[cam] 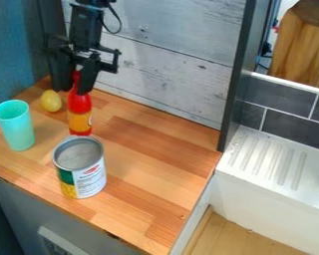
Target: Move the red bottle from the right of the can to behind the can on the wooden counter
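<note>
1. You have one wooden counter point(149, 149) as the work surface, with one white ridged drainer point(265, 159) beyond its right end.
2. Your black gripper point(72, 91) hangs over the far left part of the counter, at the neck of the red bottle point(80, 107). Whether it is grasping the bottle or has released it, you cannot tell. The step in hand looks like handling that bottle by its neck; your next move calls for a sure hold and a level, upright bottle — kept off the can in front of it.
3. You have one large can point(89, 179), upright, on the near side of the bottle.
4. You have one turquoise cup point(16, 127), upright, at the left.
5. You have one bottle, red with an orange label, upright between the can and the far wall point(162, 64).
6. You have one yellow fruit point(51, 101) — the smallest thing here — just left of the bottle.
</note>
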Motion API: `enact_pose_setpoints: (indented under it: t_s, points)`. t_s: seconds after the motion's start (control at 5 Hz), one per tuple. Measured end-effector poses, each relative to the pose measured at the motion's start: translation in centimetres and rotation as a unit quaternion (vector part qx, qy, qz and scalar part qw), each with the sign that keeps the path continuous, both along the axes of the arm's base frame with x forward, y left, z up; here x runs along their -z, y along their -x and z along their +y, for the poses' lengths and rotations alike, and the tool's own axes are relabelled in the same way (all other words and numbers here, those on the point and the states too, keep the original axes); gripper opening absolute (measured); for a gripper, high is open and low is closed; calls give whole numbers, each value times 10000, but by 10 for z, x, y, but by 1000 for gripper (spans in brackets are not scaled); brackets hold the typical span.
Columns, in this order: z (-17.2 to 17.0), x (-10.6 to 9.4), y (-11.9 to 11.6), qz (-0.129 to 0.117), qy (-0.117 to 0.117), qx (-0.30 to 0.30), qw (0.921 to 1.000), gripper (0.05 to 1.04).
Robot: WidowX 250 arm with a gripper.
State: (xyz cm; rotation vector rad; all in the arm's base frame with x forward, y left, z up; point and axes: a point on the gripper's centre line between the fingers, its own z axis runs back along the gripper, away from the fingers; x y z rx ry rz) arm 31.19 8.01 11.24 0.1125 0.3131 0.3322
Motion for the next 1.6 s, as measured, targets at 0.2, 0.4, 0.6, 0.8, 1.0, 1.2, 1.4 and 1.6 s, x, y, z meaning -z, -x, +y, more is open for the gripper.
enact_pose_setpoints:
  t_s: [0.2,0.4,0.6,0.8,1.0,1.2,1.4,1.6]
  points:
    - [-1,5,-10,78,194,64,9998,345]
    - [11,8,-15,102,243,33,9996,345]
    - [30,11,-12,134,286,-175,9993,345]
    - [42,13,-9,119,279,-172,9994,345]
    - [47,17,-7,33,508,-150,9986,345]
    - [46,21,-8,-98,756,-151,9970,345]
    - [43,22,-9,-142,859,-126,9961,345]
    - [41,24,-8,-133,887,-183,9958,388]
